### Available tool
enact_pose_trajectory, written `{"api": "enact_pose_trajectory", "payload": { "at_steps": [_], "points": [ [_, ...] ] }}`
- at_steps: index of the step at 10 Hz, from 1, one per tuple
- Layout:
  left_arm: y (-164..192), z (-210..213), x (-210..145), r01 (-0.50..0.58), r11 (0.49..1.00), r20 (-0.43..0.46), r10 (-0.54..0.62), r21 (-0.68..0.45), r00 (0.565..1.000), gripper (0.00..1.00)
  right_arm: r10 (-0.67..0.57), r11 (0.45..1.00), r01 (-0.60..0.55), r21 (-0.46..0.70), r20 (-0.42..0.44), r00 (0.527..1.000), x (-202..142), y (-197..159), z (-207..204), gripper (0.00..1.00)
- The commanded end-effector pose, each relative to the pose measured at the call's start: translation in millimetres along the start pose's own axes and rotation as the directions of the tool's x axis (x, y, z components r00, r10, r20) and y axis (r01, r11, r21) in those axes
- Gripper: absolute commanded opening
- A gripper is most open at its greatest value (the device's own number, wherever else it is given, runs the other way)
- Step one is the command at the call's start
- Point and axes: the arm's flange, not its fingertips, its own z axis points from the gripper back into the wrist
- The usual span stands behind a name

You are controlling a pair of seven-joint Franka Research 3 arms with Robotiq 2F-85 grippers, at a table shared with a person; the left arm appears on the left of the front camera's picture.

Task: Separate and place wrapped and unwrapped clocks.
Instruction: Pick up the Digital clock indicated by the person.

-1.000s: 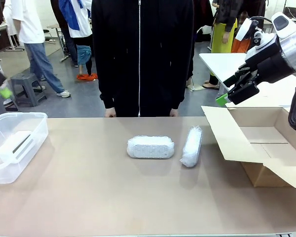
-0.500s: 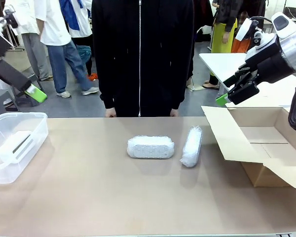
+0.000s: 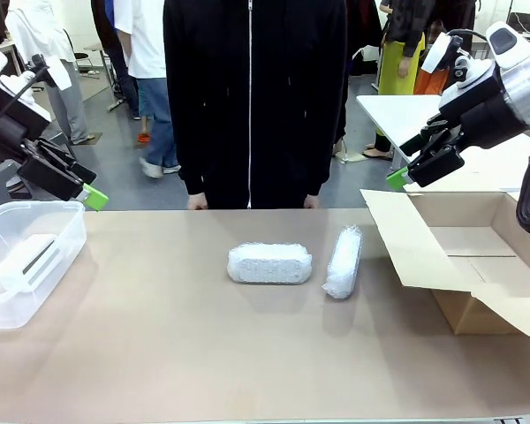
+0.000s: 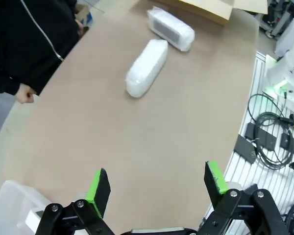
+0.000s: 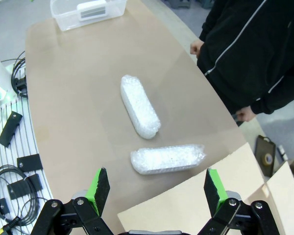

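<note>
Two wrapped bubble-wrap bundles lie mid-table: one lengthwise (image 3: pixel 269 263) (image 4: pixel 147 67) (image 5: pixel 139 105), the other end-on to its right (image 3: pixel 342 261) (image 4: pixel 170 28) (image 5: pixel 167 158), beside the cardboard box (image 3: pixel 477 265). The unwrapped white clock (image 3: pixel 31 259) (image 5: pixel 92 8) lies in a clear plastic bin (image 3: pixel 66 221) at the left. My left gripper (image 3: pixel 84 185) (image 4: pixel 157 183) hovers open above the bin's far corner, holding nothing. High over the box's far side, my right gripper (image 3: pixel 411 163) (image 5: pixel 157 183) is open with nothing in it.
A person in a black zipped jacket stands at the far edge, hands (image 3: pixel 197 203) resting at the table rim. The box's flap (image 3: pixel 406 238) stands open toward the bundles. Cables and black parts (image 4: pixel 269 137) lie off the near edge.
My left arm has swung in from the left and come down and right, to high above the bin's far corner. The right arm and both bundles have not moved.
</note>
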Motion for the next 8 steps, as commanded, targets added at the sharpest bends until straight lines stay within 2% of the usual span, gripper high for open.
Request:
{"api": "enact_pose_trajectory", "payload": {
  "at_steps": [1, 2, 4, 5, 8],
  "points": [
    [-0.1, 11.1, 2.4, -0.009, 1.0, 0.03, 0.008, 0.022, 1.0, 1.0, -0.003, 1.0, 0.003, 0.015, 0.009, 1.0, -1.0, -0.7, -0.9, 1.0],
    [2.3, 18.4, 2.2, -0.015, 0.999, 0.04, 0.014, 0.036, 0.999, 1.0, -0.003, 1.0, 0.003, 0.015, 0.009, 1.0, -1.0, -0.7, -0.9, 1.0],
    [-1.2, 17.1, 1.1, 0.019, 1.0, -0.001, -0.019, -0.01, 1.0, 1.0, -0.003, 1.0, 0.003, 0.015, 0.009, 1.0, -1.0, -0.7, -0.9, 1.0],
    [1.9, 16.2, 4.0, 0.001, 1.0, 0.035, -0.002, 0.027, 0.999, 1.0, -0.003, 1.0, 0.003, 0.015, 0.009, 1.0, -1.0, -0.7, -0.9, 1.0],
    [1.9, 16.2, 4.0, 0.001, 1.0, 0.035, -0.002, 0.027, 0.999, 1.0, -0.003, 1.0, 0.003, 0.015, 0.009, 1.0, -1.0, -0.7, -0.9, 1.0]
  ]
}}
